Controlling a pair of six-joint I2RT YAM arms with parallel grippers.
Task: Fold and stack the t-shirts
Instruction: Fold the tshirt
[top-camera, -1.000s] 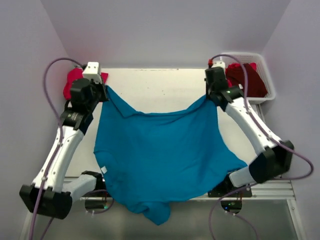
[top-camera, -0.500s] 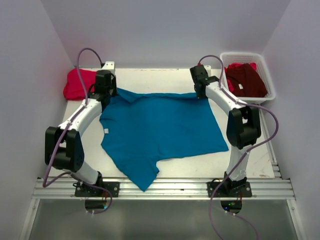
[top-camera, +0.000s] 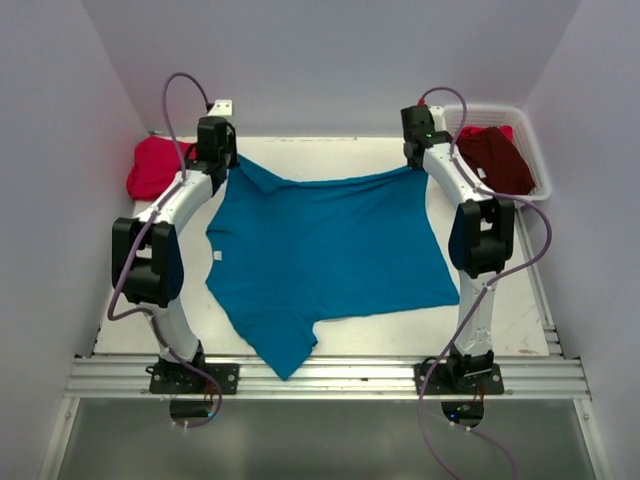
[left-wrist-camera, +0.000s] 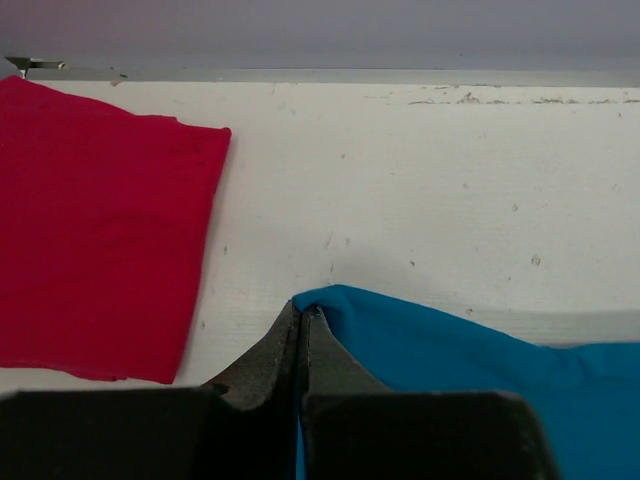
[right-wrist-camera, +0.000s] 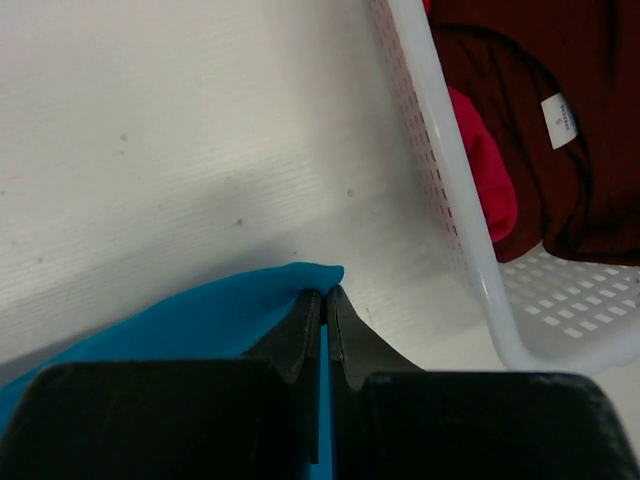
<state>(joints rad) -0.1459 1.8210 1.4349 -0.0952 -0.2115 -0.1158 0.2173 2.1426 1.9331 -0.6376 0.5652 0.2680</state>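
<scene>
**Far left corner.** You see the red shirt (top-camera: 155, 167) folded flat on the surface (top-camera: 320, 165). Its right edge lies apart from the teal shirt (top-camera: 325, 250).

**Left gripper.** Just right of the red shirt, your left gripper (top-camera: 228, 160) is closed on a far corner of the teal shirt. In the left wrist view, the gripper (left-wrist-camera: 301, 318) shows both fingers pressed together. The tip of the teal shirt (left-wrist-camera: 450, 365) is pinched between them, near the far edge of the surface (left-wrist-camera: 450, 180). The red shirt (left-wrist-camera: 95, 220) lies to the left.

**Centre.** The teal shirt spreads over the middle of the surface. Its far hem dips between the two pinched corners, and one part reaches down to the near edge.

**Right gripper.** Your right gripper (top-camera: 416, 160) is likewise clamped on the other far corner. In the right wrist view, the gripper (right-wrist-camera: 324, 298) has no gap between its fingers. The corner of the teal shirt (right-wrist-camera: 200, 315) is caught in them, just beside the basket (right-wrist-camera: 440, 180).

**Far right corner.** The basket (top-camera: 532, 152) holds the maroon shirt (top-camera: 495, 160). In the right wrist view, the maroon shirt (right-wrist-camera: 560, 130) lies over a bit of pinkish-red cloth (right-wrist-camera: 485, 170).
</scene>
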